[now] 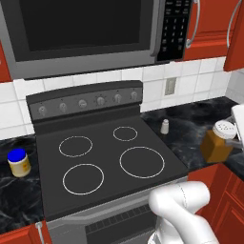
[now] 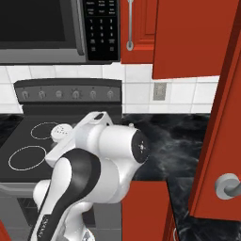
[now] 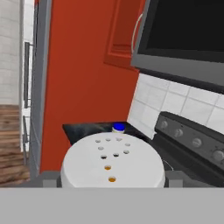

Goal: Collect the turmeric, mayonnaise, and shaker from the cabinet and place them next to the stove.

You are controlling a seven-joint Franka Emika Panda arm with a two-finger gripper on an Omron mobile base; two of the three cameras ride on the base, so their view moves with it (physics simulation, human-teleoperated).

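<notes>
I see turmeric (image 1: 217, 144) in gripper (image 3: 113, 183), jaws closed on jar sides, white perforated lid (image 3: 113, 162) filling hand view; jar tilted, hanging over right part of stove (image 1: 107, 162). It doesn't touch counter yet. Shaker (image 1: 164, 126) already standing on right counter just beside stove's right edge, toward back. Mayonnaise (image 1: 19, 162) already on left counter, just beside stove's left edge. My read: two of three placed; turmeric set-down and release left. Cabinet (image 2: 188, 37) door open above.
</notes>
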